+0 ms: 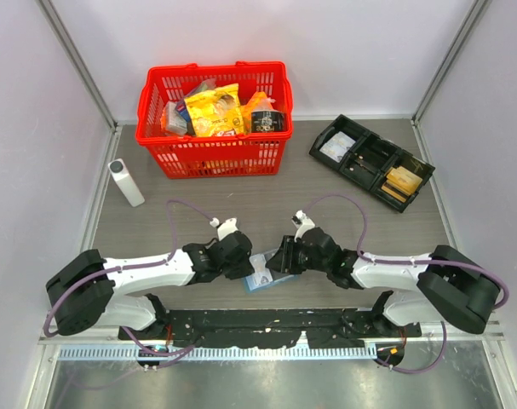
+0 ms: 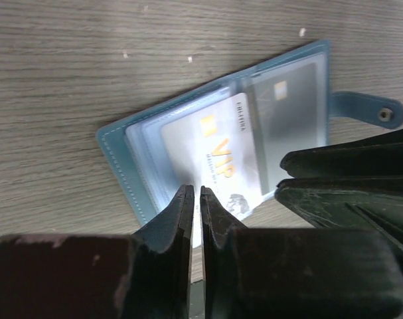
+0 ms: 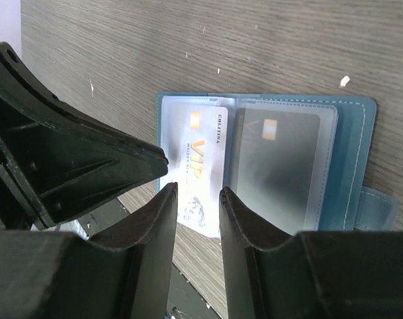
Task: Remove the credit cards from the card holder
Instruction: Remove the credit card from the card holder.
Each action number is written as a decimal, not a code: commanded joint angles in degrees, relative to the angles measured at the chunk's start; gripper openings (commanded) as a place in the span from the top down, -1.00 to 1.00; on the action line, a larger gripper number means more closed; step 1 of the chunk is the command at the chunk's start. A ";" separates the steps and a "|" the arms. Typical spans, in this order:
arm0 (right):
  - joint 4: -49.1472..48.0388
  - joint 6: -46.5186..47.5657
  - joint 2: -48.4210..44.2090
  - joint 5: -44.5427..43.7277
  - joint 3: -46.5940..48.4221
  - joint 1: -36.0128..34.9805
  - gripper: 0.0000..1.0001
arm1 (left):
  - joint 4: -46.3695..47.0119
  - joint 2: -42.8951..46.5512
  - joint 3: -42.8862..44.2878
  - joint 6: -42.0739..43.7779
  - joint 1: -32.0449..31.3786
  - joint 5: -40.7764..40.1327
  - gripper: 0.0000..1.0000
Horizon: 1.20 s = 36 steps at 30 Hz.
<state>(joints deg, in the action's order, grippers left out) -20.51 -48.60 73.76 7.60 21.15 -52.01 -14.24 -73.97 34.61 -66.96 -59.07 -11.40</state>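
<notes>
The blue card holder (image 1: 273, 259) lies open on the table between my two grippers; it also shows in the left wrist view (image 2: 121, 154) and the right wrist view (image 3: 355, 153). A pale silver card with gold "VIP" lettering (image 2: 218, 149) (image 3: 202, 151) lies almost wholly in one clear sleeve. A grey card (image 2: 291, 113) (image 3: 275, 166) sits fully in the other sleeve. My left gripper (image 1: 244, 261) (image 2: 192, 190) is shut to a thin slit, its tips over the VIP card's near edge. My right gripper (image 1: 282, 258) (image 3: 198, 189) is open over the same card's near end.
A red basket (image 1: 214, 152) full of packets stands at the back left. A black compartment tray (image 1: 373, 162) lies at the back right. A white bottle (image 1: 126, 181) lies at the left. The table's near edge and a black strip run just in front of the card holder.
</notes>
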 commanded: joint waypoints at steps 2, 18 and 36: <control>-9.97 -2.81 2.79 2.16 -2.42 0.15 0.28 | 3.43 -0.12 -2.79 -0.98 0.62 0.24 0.80; -23.95 -7.30 9.12 6.99 -7.70 3.05 0.45 | 4.22 -0.29 -5.96 -2.83 0.88 0.85 0.82; -32.22 -9.15 12.56 11.12 -10.60 6.74 0.98 | 4.22 -0.20 -6.40 -3.18 0.97 1.03 0.84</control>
<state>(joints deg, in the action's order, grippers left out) -48.88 -57.49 87.46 17.54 11.62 -46.81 -7.92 -74.00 29.69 -70.19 -58.35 -10.24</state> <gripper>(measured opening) 0.026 0.082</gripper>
